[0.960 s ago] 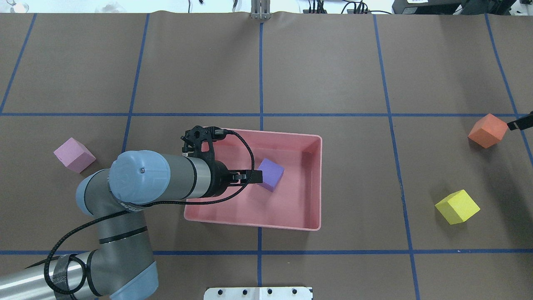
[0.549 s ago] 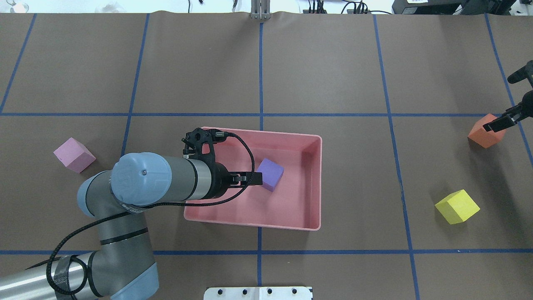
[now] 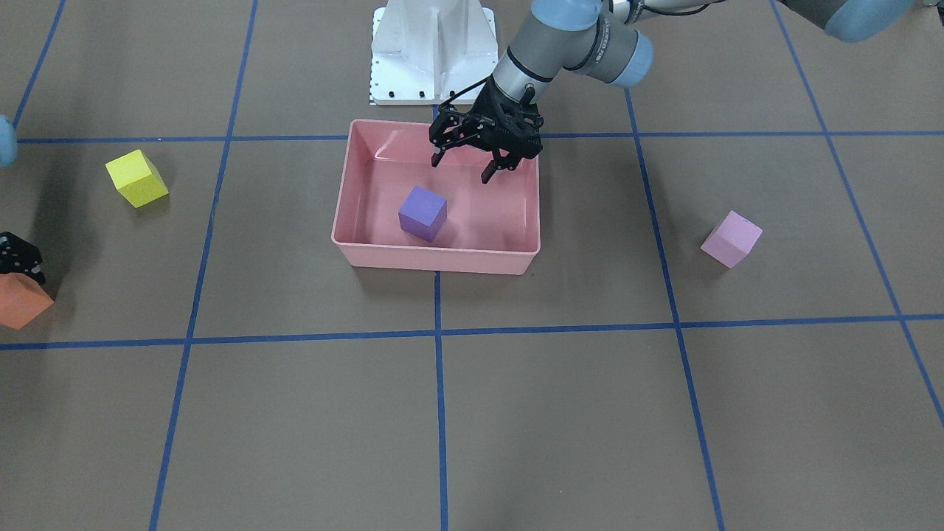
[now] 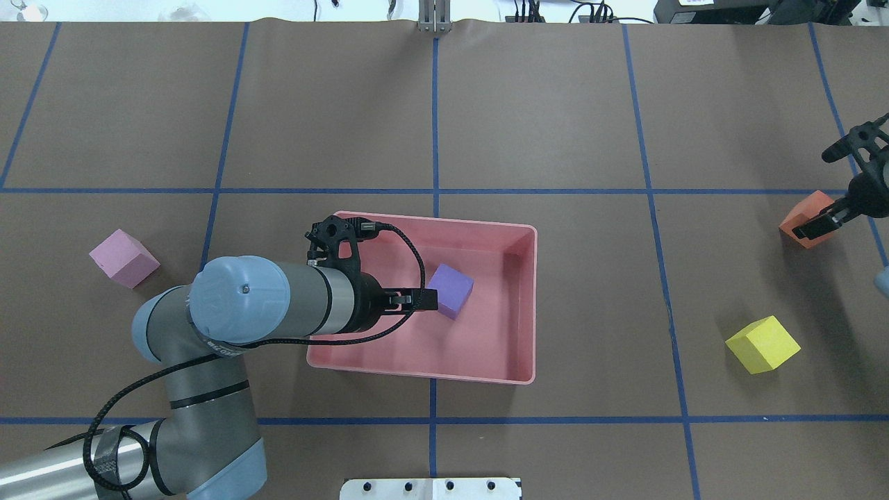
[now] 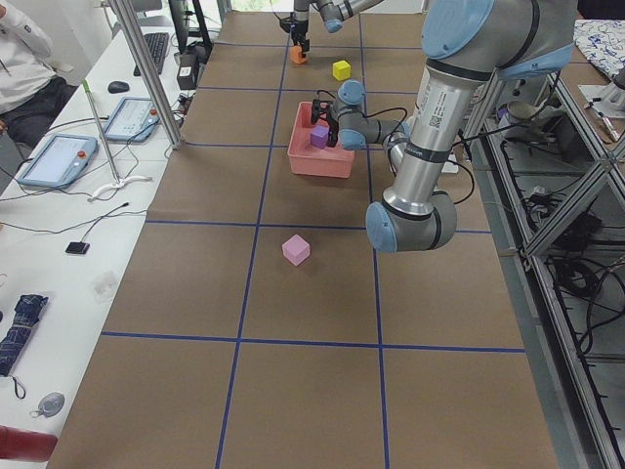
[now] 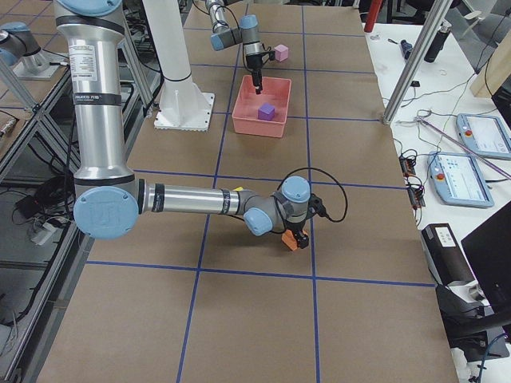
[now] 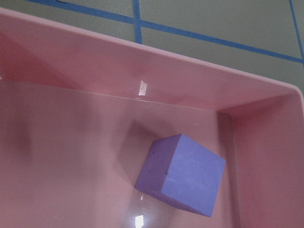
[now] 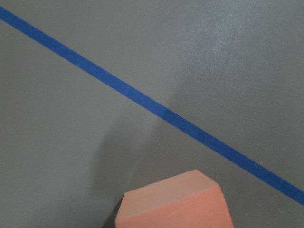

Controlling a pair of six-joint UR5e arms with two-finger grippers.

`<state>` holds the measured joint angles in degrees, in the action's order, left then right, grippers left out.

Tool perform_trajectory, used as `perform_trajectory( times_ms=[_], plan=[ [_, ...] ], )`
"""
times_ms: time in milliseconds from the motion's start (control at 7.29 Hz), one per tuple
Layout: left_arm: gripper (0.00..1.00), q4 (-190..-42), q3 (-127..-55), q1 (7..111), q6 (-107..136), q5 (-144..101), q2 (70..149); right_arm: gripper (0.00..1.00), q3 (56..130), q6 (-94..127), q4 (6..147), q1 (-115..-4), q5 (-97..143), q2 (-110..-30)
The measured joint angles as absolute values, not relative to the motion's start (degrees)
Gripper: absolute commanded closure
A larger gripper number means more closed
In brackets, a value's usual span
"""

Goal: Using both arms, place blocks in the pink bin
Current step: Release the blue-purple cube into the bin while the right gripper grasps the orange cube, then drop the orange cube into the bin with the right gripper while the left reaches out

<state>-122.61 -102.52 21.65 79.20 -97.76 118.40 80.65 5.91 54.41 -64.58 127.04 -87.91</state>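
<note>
The purple block lies tilted on the floor of the pink bin. My left gripper hangs open over the bin's robot-side half, holding nothing. At the table's right end my right gripper is low over the orange block, which rests on the table; the gripper looks open. The yellow block and the light pink block sit loose on the table.
Blue tape lines grid the brown table. The white pedestal base stands just on my side of the bin. A side bench with tablets and a seated person runs along the far edge.
My right gripper has come in from the right edge and down over the orange block. My left gripper has stayed near the purple block, which stays put.
</note>
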Motion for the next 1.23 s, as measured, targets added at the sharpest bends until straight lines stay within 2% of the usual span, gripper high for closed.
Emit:
perform_trajectory(
  times_ms=[274, 549, 823, 1234],
  plan=[
    [0.0, -122.57, -103.18, 21.88, 78.79, -98.23, 118.22, 1.0, 81.42, 8.56, 54.89, -64.41, 127.42, -87.8],
    [0.0, -122.4, -106.42, 24.27, 76.28, -102.06, 114.94, 1.0, 86.36, 25.18, 55.36, -64.37, 129.75, -87.75],
    [0.0, -122.35, -110.15, 30.66, 68.49, -109.27, 107.69, 1.0, 95.45, 46.12, 57.46, -63.18, 131.6, -87.81],
    [0.0, -122.37, -111.35, 43.29, 49.39, -121.19, 97.77, 1.0, 111.22, 68.23, 70.72, -56.19, 129.81, -84.41]
  ],
)
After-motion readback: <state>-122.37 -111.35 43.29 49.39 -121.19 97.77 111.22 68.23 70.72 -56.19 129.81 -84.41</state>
